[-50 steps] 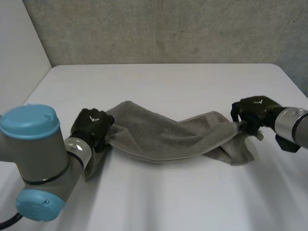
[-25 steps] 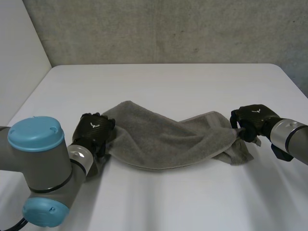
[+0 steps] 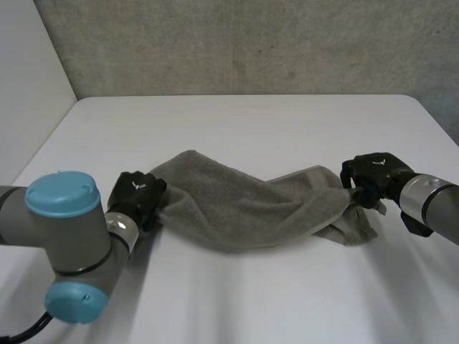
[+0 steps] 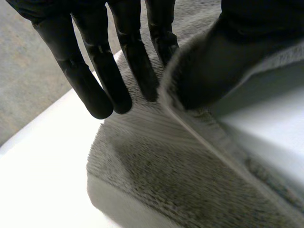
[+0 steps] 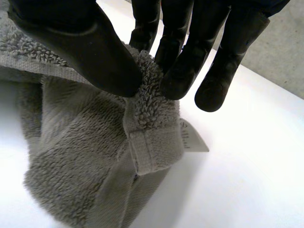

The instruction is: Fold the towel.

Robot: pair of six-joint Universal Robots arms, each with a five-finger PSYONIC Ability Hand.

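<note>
i see the grey towel lying in a loose, twisted band across the middle of the white tabletop, one end toward its left edge and the other toward its right edge. my left hand has the left end: its fingers are straight and close together, with the hem caught between them and the thumb. my right hand pinches a towel corner between thumb and fingers. a small white label sticks out just below that pinch.
</note>
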